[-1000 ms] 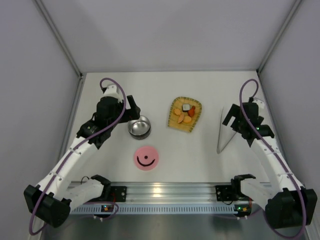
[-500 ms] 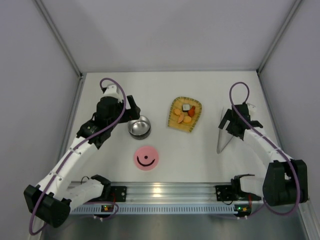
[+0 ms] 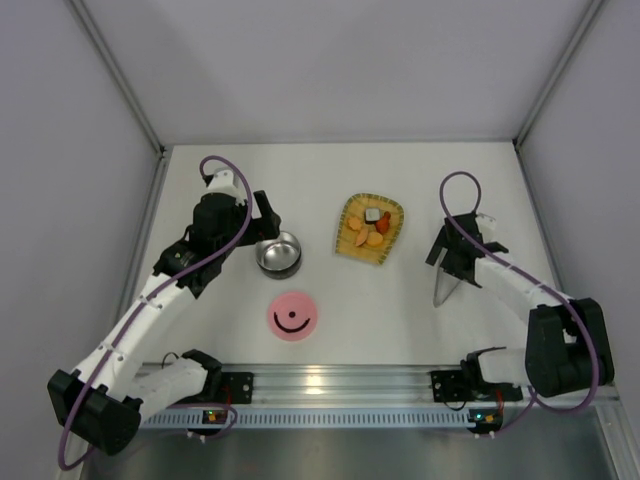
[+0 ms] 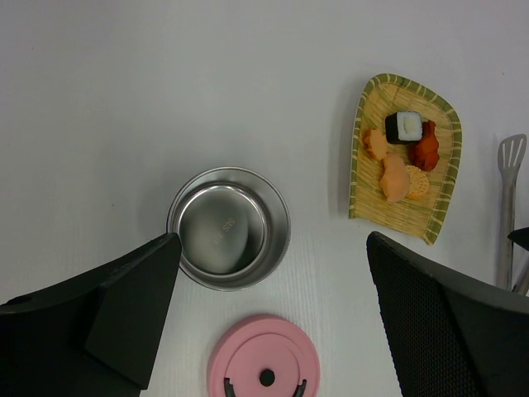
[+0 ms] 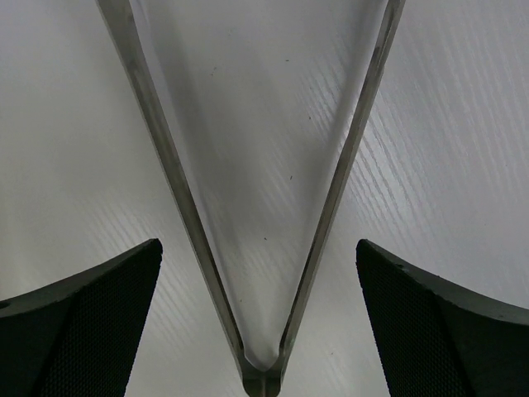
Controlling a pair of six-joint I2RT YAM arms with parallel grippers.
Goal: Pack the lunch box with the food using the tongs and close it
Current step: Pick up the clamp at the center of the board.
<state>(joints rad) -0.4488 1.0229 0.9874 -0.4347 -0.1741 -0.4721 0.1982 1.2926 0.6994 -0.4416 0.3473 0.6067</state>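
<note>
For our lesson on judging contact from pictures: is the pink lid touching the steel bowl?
Apart. The left wrist view shows a strip of bare white table between the steel bowl and the pink lid.

The round pink lid (image 3: 293,316) is showing a black smile; the yellow woven tray (image 4: 388,211) is showing a green-striped rim; the round steel bowl (image 3: 279,254) is gleaming silver.

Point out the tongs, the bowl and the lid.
tongs (image 5: 264,382), right wrist view, the joint of the two arms.
bowl (image 4: 223,231), left wrist view, its bare floor.
lid (image 4: 263,356), left wrist view, its pink top.
</note>
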